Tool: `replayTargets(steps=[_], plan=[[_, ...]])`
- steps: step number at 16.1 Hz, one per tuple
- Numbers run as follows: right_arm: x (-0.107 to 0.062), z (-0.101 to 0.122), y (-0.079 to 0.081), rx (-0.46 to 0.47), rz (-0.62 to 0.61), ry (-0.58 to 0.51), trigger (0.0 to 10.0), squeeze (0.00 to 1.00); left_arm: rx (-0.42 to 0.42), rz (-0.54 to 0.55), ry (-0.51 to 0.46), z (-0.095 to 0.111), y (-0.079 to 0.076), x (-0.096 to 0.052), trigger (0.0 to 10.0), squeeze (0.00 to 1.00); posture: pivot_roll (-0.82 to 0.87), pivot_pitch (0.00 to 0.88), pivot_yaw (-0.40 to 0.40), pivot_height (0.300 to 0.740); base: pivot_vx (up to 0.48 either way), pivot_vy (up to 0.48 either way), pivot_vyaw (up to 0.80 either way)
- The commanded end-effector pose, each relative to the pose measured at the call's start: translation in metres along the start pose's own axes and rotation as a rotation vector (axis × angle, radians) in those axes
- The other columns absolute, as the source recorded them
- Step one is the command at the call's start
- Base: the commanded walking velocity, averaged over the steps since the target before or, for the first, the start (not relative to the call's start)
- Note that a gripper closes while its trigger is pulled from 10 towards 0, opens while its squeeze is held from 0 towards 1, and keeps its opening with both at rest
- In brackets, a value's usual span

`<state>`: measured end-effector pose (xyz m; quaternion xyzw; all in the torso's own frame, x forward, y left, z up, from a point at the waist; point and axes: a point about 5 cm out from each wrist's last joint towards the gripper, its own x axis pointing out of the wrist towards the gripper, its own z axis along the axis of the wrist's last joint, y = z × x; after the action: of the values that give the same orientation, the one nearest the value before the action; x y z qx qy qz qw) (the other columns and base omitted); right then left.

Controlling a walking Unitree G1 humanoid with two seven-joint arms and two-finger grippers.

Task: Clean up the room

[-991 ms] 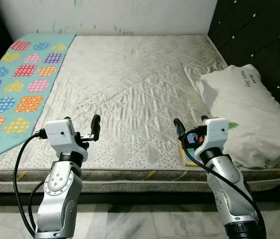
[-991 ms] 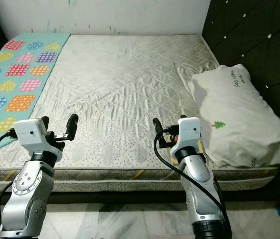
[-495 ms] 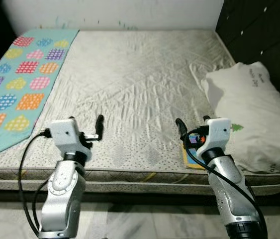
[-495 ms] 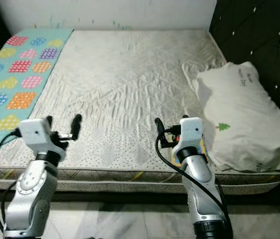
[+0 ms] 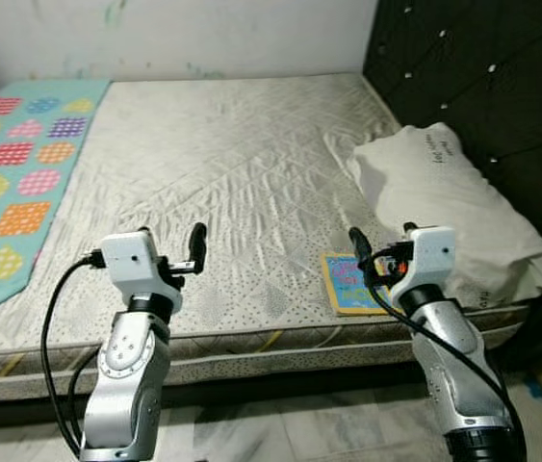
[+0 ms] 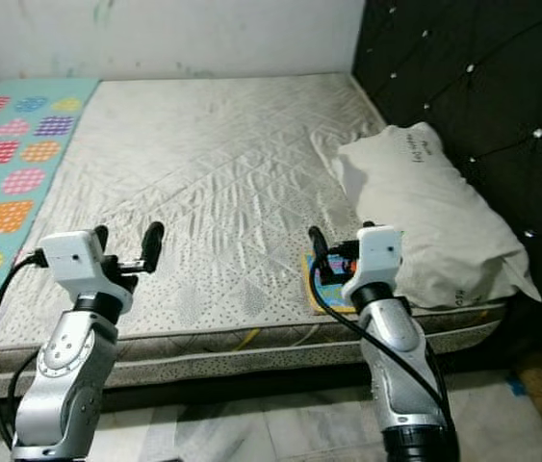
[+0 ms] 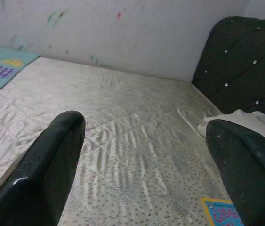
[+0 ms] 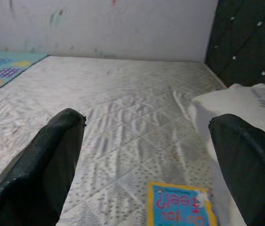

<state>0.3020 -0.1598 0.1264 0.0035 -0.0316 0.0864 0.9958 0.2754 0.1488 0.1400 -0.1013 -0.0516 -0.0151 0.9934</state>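
Note:
A small book (image 5: 348,286) with a blue cover and yellow border lies flat near the front edge of the bare quilted mattress (image 5: 222,164), just left of a white pillow (image 5: 444,207). My right gripper (image 5: 380,231) hovers open above the book and the pillow's near corner, holding nothing. In the right wrist view the book (image 8: 179,205) lies below and between the spread fingers (image 8: 52,160). My left gripper (image 5: 171,241) is open and empty over the mattress's front left part. A teal blanket (image 5: 11,183) with coloured squares covers the far left side.
A black tufted headboard (image 5: 482,77) rises on the right behind the pillow. A marked white wall (image 5: 184,34) runs along the bed's far side. Pale tiled floor (image 5: 280,433) lies between me and the bed's front edge.
The whole view has swung to the right, so the camera moved. The book now shows more fully beside the right arm. Both grippers keep the same open pose.

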Motion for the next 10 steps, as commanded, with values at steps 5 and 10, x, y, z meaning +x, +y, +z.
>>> replayTargets(steps=[5,10], plan=[[0.0022,0.0005,0.0065,0.001,0.028,-0.003,10.0,0.0,0.002,0.041,0.003,0.0005,0.0074,-0.0008,10.0,0.0,-0.16,0.066,0.012,0.74,0.0,0.48,0.0],[0.002,-0.0001,0.0094,-0.008,0.041,-0.002,10.0,0.0,-0.012,0.031,-0.027,0.0043,0.0079,-0.003,10.0,0.0,-0.16,0.069,0.011,0.74,0.0,0.184,0.0]])
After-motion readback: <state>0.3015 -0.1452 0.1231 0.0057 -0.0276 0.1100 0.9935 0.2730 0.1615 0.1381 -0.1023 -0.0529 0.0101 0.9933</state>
